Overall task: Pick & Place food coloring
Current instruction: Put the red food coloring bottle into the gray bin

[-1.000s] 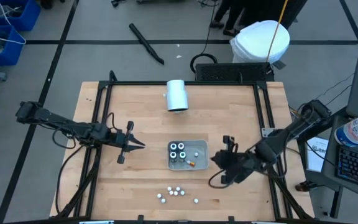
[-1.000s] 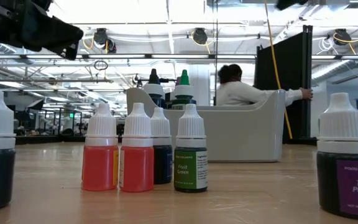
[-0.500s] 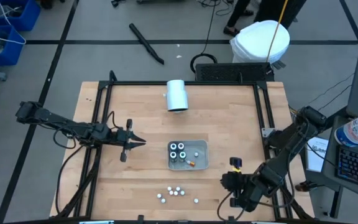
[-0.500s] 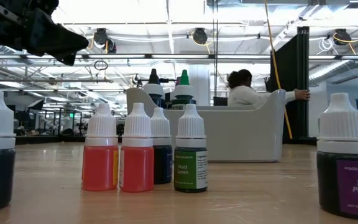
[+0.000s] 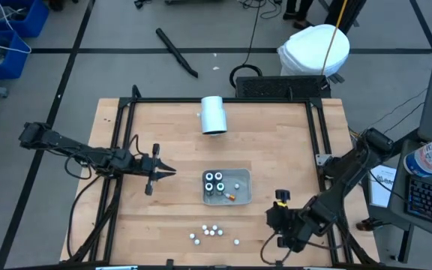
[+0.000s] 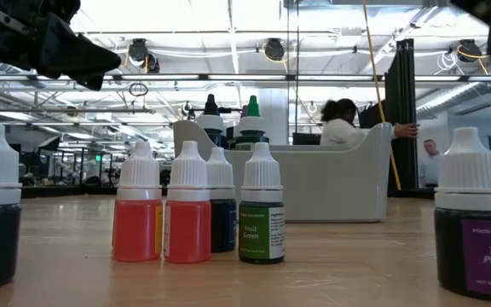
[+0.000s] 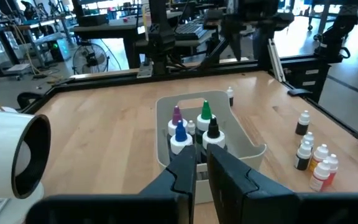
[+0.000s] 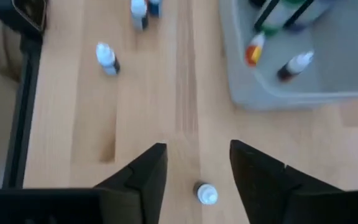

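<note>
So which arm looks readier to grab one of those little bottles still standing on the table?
Probably the right. Its gripper hangs with jaws open above and to the right of a loose bottle near the table's front. The left gripper waits farther off, left of the tray.

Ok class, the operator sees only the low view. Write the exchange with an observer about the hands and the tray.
Operator: Is the right hand open?
Observer: Yes. The right hand is open, and a lone bottle shows between its fingers, not gripped.
Operator: Anything lying down in the tray?
Observer: An orange-tipped bottle lies flat in the tray.
Operator: Where's the left hand?
Observer: The left hand is left of the tray, pointing at it.
</note>
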### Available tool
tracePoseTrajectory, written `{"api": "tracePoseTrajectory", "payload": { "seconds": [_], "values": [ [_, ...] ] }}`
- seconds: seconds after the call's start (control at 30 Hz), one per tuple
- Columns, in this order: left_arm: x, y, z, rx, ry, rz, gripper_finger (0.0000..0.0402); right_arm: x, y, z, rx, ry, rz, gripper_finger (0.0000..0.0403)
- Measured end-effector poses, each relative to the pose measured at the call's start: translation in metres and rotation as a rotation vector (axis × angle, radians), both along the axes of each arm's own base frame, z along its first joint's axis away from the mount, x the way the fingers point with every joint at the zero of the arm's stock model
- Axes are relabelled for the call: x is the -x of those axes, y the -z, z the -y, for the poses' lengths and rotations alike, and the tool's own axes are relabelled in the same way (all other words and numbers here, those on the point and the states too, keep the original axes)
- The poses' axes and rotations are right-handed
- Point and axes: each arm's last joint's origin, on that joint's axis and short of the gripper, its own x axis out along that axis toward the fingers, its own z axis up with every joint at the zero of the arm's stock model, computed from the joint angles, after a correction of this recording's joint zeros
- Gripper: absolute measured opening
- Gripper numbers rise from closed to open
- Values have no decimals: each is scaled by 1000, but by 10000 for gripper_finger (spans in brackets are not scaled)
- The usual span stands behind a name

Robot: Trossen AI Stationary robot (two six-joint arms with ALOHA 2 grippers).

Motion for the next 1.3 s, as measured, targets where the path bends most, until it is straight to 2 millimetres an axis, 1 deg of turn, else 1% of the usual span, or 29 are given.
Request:
{"api": "tracePoseTrajectory", "payload": {
  "seconds": [0.17, 0.3, 0.53, 0.67, 1.07, 1.3],
  "values": [
    [0, 1, 0, -2, 0, -7, 47, 0, 24, 7, -64, -10, -65, 175],
    [0, 1, 0, -3, 0, -8, 47, 2, 41, 15, -53, 6, -86, 172],
    [0, 1, 0, -8, 1, -7, 47, 4, 58, 27, -57, 40, -139, 175],
    [0, 1, 0, -8, 0, -7, 47, 5, 65, 30, -94, 17, -180, 170],
    [0, 1, 0, -7, 0, -6, 47, 9, 79, 33, -113, 7, -169, 164],
    [0, 1, 0, -7, 0, -6, 47, 10, 80, 33, -128, 0, -185, 146]
  ]
}}
